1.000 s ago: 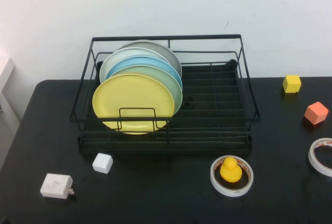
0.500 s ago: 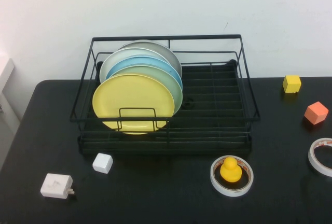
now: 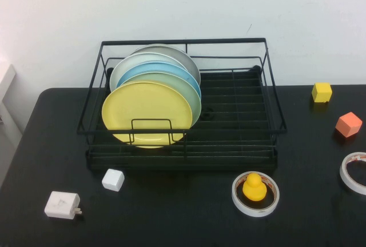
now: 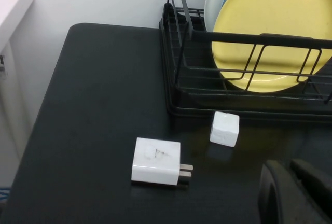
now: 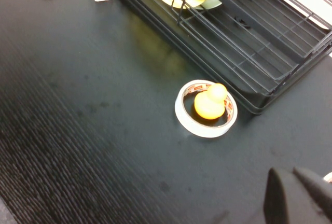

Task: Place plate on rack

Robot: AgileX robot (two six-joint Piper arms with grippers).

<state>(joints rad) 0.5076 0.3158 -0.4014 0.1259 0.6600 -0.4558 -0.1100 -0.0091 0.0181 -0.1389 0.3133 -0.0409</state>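
step: plate (image 3: 146,112) upright in rack (image 3: 269,122), seemingly done | left gripper (image 4: 293,190), right gripper (image 5: 298,193) retracted, both closed | next: none

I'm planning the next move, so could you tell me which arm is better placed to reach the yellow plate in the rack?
Left. The yellow plate stands at the rack's left end, just beyond the left gripper. The right gripper hovers near the tape roll, farther off.

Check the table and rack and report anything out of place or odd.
One oddity: a yellow rubber duck sits inside a tape roll in front of the rack. The plate stands upright in the rack. Left gripper and right gripper hang over the table.
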